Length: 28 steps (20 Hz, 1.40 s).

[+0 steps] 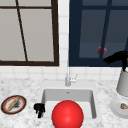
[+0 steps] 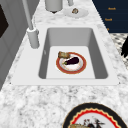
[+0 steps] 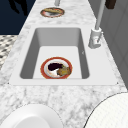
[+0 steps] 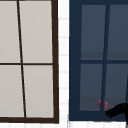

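While the left hand [image 1: 39,109] hangs with fingers curled on nothing just left of the sink [image 1: 47,93], the right hand [image 1: 117,58], fingers spread, hovers above the gray canister [image 1: 123,82].

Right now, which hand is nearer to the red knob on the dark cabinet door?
Right. The right hand hangs just beside the red knob, fingers stretched toward it. The left hand is far below, at the sink's front left corner.

right hand [image 4: 117,111] low before dark window [image 4: 97,37], away from pale window [image 4: 27,57].
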Motion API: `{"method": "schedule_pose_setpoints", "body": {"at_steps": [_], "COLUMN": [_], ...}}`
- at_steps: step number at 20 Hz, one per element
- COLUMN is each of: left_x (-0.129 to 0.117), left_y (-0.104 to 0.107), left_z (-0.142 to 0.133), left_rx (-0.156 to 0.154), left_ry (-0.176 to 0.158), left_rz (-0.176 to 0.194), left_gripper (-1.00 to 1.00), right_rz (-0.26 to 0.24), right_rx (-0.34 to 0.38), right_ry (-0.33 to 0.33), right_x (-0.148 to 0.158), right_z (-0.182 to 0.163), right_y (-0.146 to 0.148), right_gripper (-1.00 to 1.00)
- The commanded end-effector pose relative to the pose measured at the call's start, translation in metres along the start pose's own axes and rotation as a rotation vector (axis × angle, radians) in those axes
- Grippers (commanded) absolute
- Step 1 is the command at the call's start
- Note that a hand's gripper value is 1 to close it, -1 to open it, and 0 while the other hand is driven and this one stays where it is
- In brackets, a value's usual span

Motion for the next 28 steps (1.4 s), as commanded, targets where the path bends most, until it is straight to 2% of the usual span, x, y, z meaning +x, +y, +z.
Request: {"method": "schedule_pose_setpoints", "body": {"at_steps": [1, 5, 9, 12, 13, 16, 20, 28], "left_x": [0.000, 0.000, 0.000, 0.000, 0.000, 0.000, 0.000, 0.000], "left_y": [0.000, 0.000, 0.000, 0.000, 0.000, 0.000, 0.000, 0.000], "left_z": [0.000, 0.000, 0.000, 0.000, 0.000, 0.000, 0.000, 0.000], "left_rx": [0.000, 0.000, 0.000, 0.000, 0.000, 0.000, 0.000, 0.000], "left_ry": [0.000, 0.000, 0.000, 0.000, 0.000, 0.000, 0.000, 0.000], "left_rz": [0.000, 0.000, 0.000, 0.000, 0.000, 0.000, 0.000, 0.000], "left_gripper": [0.00, 0.00, 0.00, 0.00, 0.00, 0.00, 0.00, 0.00], "right_rz": [0.000, -0.072, -0.101, -0.092, -0.088, -0.077, -0.116, -0.076], "right_rx": [0.000, 0.047, 0.056, 0.040, 0.058, 0.033, -0.045, -0.095], "right_ry": [0.000, -0.012, -0.023, -0.022, -0.020, -0.015, 0.011, 0.030], "right_x": [-0.022, -0.024, -0.015, 0.004, 0.005, 0.010, 0.008, 0.003], "right_z": [-0.010, -0.011, -0.007, 0.005, 0.003, -0.003, -0.007, -0.013], "right_y": [-0.023, -0.031, -0.035, 0.008, 0.017, 0.036, 0.050, 0.070], "right_gripper": [-1.00, -1.00, -1.00, -1.00, -1.00, -1.00, -1.00, -1.00]}}
